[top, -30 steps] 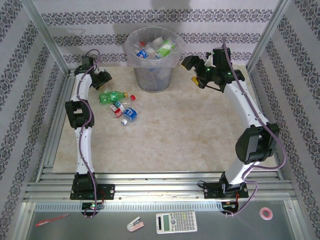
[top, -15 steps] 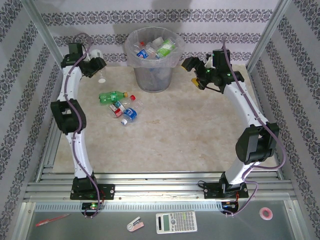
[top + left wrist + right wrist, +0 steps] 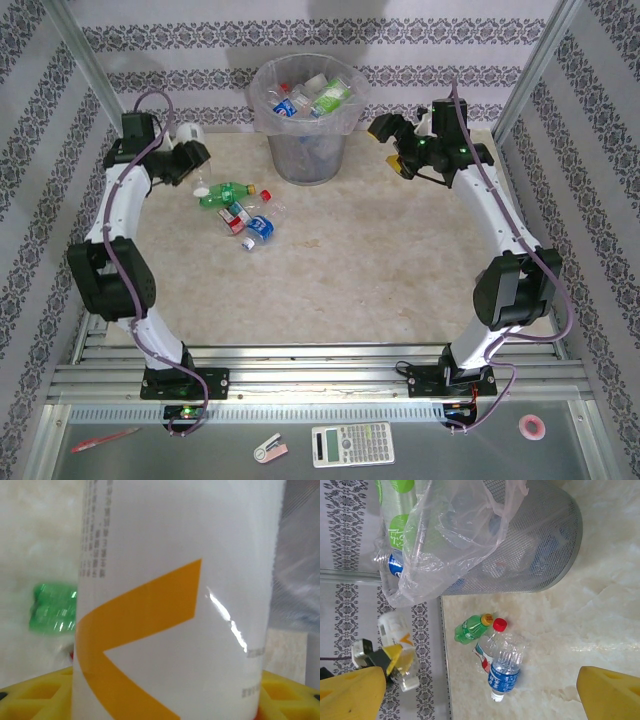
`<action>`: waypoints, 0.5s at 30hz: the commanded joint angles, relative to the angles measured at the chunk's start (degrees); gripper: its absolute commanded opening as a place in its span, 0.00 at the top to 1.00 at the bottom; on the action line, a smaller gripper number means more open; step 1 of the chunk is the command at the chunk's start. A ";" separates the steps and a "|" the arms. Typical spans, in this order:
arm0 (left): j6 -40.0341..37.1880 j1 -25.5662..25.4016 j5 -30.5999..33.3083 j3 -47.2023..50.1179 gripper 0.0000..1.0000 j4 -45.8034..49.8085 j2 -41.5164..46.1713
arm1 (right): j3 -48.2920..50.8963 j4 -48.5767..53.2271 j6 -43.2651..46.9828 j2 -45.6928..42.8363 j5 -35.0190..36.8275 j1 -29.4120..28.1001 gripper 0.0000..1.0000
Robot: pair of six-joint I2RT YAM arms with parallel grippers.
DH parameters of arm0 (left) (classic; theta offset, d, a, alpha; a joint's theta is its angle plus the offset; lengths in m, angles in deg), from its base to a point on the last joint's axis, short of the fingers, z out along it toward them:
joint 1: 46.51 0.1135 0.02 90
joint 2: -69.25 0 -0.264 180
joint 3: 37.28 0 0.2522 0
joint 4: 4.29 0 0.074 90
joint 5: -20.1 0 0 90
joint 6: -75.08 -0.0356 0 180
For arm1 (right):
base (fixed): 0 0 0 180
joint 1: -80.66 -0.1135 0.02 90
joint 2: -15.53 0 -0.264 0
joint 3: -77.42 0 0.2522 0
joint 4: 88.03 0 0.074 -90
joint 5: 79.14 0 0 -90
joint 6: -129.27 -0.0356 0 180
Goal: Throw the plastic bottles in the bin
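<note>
Here the left gripper sits at the upper left of the overhead frame, close to the left aluminium post. Its jaws are closed partway round a white bottle that sticks out of them at both ends. In the left wrist view this bottle's white, orange-marked label blocks the middle of the frame, leaving a yellow fingertip at the lower left corner. Just to the right, on the marbled table, a green bottle, a red-labelled bottle and a blue-labelled bottle lie bunched together, near the gripper. The table's centre and lower half are bare across to the right arm. At upper centre stands the bin, grey mesh lined with a clear bag, near the far wall. It holds several binned bottles, piled almost to the rim. At the upper right, the right gripper hangs beside the bin and apart from it, jaws spread wide and empty. In the right wrist view the bag's folds blur the bin's contents.
</note>
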 commanded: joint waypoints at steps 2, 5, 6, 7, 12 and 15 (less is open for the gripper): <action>-1.89 -0.10 4.90 5.72 0.47 6.11 8.88 | 1.32 -1.18 2.06 -2.13 -2.72 1.13 0.02; -2.07 -1.17 7.84 8.05 0.47 8.89 13.21 | 2.26 -1.24 2.29 -2.18 -4.01 1.48 0.02; -1.83 -1.77 8.69 8.17 0.47 9.48 14.33 | 2.54 -1.26 2.39 -2.18 -4.64 1.67 0.02; -1.36 -2.41 9.20 7.99 0.47 10.02 15.14 | 2.89 -1.24 2.43 -2.31 -5.12 1.83 0.02; 3.33 -6.16 8.44 1.78 0.47 8.54 15.51 | 4.81 -1.17 2.89 -4.65 -6.38 2.92 0.02; 8.62 -10.25 5.42 -9.55 0.46 4.40 9.92 | 5.63 -1.00 3.12 -6.63 -7.19 4.09 0.02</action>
